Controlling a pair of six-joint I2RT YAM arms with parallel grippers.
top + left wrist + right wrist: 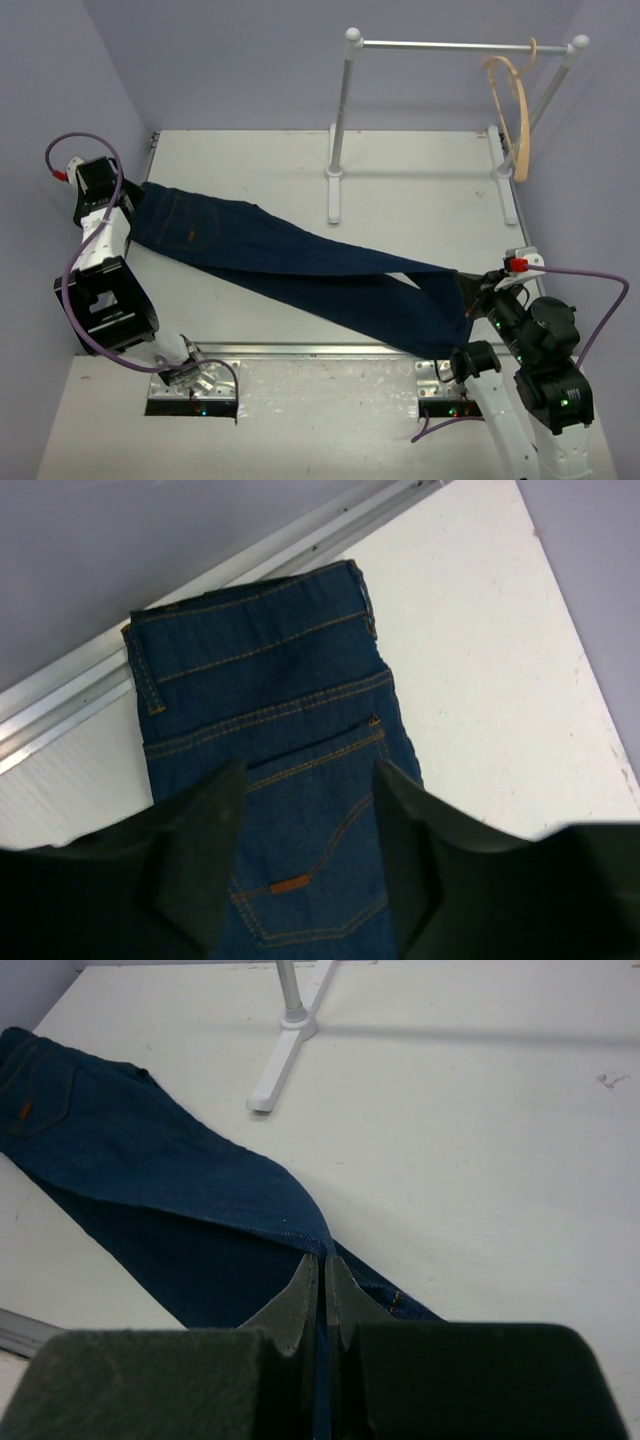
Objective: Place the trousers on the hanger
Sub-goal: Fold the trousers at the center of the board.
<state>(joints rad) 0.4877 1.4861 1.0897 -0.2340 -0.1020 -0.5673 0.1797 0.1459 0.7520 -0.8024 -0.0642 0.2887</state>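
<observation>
So here's where we're at: the trousers lie on the table with one leg held up, stretched in one long diagonal, waistband at the far left and leg ends at the near right. Our right gripper has its fingers pressed together on a fold of denim near the leg end, so that side's pinched. Our left gripper sits over the waist end with its fingers spread either side of the back pocket, gripping nothing; the tips are clear of the cloth. The hanger hangs off the white rail at the far right, well apart from the jeans. The right arm is clearly the nearer one, so we reckon the leg end goes first.
</observation>
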